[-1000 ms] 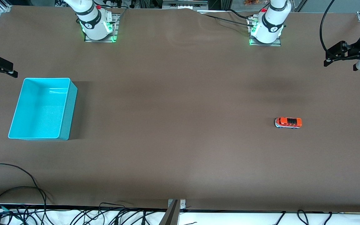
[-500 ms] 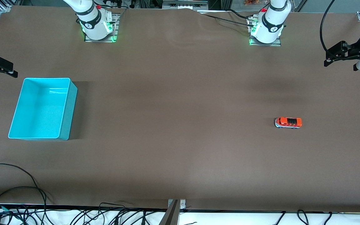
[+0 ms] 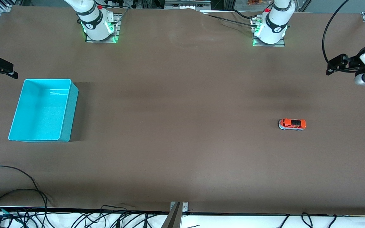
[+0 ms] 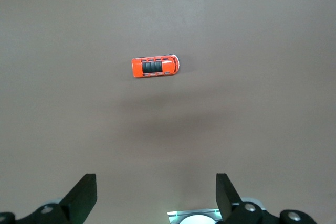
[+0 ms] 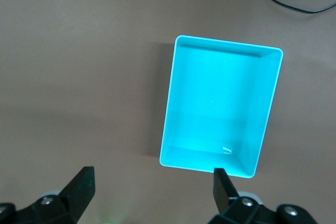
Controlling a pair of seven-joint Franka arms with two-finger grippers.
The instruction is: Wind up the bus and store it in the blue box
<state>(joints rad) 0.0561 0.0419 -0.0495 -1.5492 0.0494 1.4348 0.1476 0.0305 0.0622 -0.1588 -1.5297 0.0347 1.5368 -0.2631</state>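
Bus (image 3: 292,124) on table, untouched; left gripper (image 4: 156,198) open above.

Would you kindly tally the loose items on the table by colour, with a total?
Orange-red: 1, the bus
Turquoise: 1, the blue box, open-topped with nothing inside
Total: 2

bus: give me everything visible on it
The bus is a small orange-red toy with a silver-white lower body, a dark roof panel and side windows; it looks like plastic or painted metal. It stands upright on its wheels on the brown table, toward the left arm's end, its length running along the table. Nothing else touches it; no winding key shows.
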